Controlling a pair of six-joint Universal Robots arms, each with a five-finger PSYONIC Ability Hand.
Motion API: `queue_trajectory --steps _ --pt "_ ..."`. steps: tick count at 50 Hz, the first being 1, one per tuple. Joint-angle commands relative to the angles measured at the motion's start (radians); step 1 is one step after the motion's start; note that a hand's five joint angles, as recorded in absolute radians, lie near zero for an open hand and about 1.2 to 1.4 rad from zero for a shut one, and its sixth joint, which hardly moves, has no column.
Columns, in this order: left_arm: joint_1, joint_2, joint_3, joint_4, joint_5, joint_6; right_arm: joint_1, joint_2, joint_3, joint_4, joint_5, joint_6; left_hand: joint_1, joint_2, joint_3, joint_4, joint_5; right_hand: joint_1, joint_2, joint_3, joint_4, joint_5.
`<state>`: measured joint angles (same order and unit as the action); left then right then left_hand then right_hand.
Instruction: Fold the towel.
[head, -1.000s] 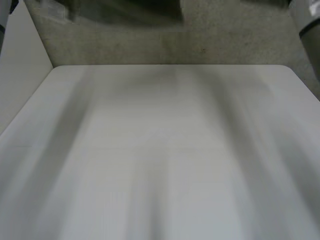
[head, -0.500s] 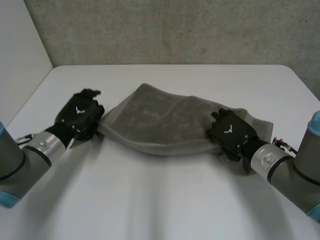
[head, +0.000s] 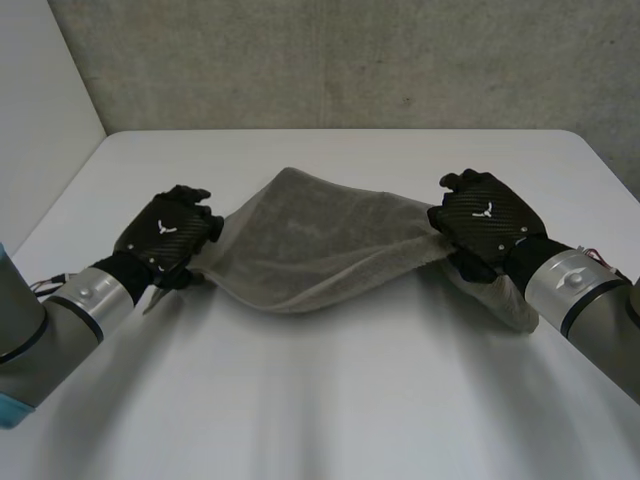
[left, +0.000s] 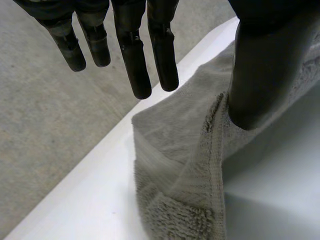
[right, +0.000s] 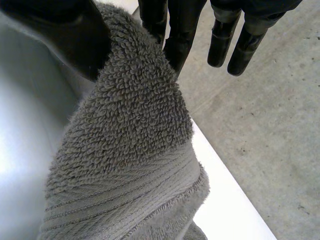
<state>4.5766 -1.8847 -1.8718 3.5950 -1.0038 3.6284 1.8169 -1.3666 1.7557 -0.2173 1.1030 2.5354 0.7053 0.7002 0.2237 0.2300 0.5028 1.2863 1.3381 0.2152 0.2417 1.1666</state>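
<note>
Towel (head: 310, 240) — grey terry — spans the middle of the table (head: 330, 400) between both hands, its centre sagging toward the surface. Left hand (head: 165, 232) grasps the left end: its thumb (left: 257, 75) clamps the cloth edge, while its fingers (left: 135, 60) extend straight, clear of the cloth. Right hand (head: 485, 220) grasps the right end — cloth pinched between thumb and the adjacent fingers. A loose tail hangs beside the right wrist, down to the table.
</note>
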Motion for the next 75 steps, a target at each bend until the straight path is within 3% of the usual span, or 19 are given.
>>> queue_trajectory --steps 1,13,21,26,41,51,75 --pt "-0.004 -0.053 -0.009 -0.015 -0.001 -0.001 -0.002 0.001 0.001 0.009 0.000 -0.001 -0.060 -0.055 -0.049 -0.055 -0.032 0.110 0.058 -0.041 -0.067 0.055" --pt "0.008 -0.074 -0.023 -0.013 -0.050 0.001 -0.005 0.006 -0.024 0.019 0.029 0.054 -0.054 -0.049 -0.049 -0.055 -0.026 0.110 0.058 -0.041 -0.067 0.055" --pt "0.008 -0.085 -0.018 0.020 -0.183 -0.002 -0.034 0.021 -0.058 0.078 0.047 0.108 -0.028 -0.023 -0.049 -0.055 0.000 0.110 0.058 -0.041 -0.067 0.055" --pt "-0.001 -0.116 -0.015 0.031 -0.211 -0.002 -0.054 0.027 -0.064 0.113 0.041 0.109 -0.010 -0.005 -0.049 -0.055 0.018 0.110 0.058 -0.041 -0.067 0.055" --pt "-0.042 -0.159 -0.003 0.022 -0.214 -0.016 -0.056 0.032 -0.068 0.127 0.044 0.114 0.084 0.089 -0.049 -0.055 0.112 0.110 0.058 -0.041 -0.067 0.055" --pt "-0.047 -0.152 -0.009 -0.005 -0.210 -0.116 -0.056 0.046 -0.068 0.127 0.046 0.114 0.122 0.127 -0.049 -0.055 0.150 0.110 0.058 -0.041 -0.067 0.055" --pt "-0.050 -0.154 -0.023 -0.030 -0.203 -0.117 -0.056 0.058 -0.071 0.127 0.046 0.112 0.128 0.133 -0.049 -0.055 0.156 0.110 0.058 -0.041 -0.067 0.055"
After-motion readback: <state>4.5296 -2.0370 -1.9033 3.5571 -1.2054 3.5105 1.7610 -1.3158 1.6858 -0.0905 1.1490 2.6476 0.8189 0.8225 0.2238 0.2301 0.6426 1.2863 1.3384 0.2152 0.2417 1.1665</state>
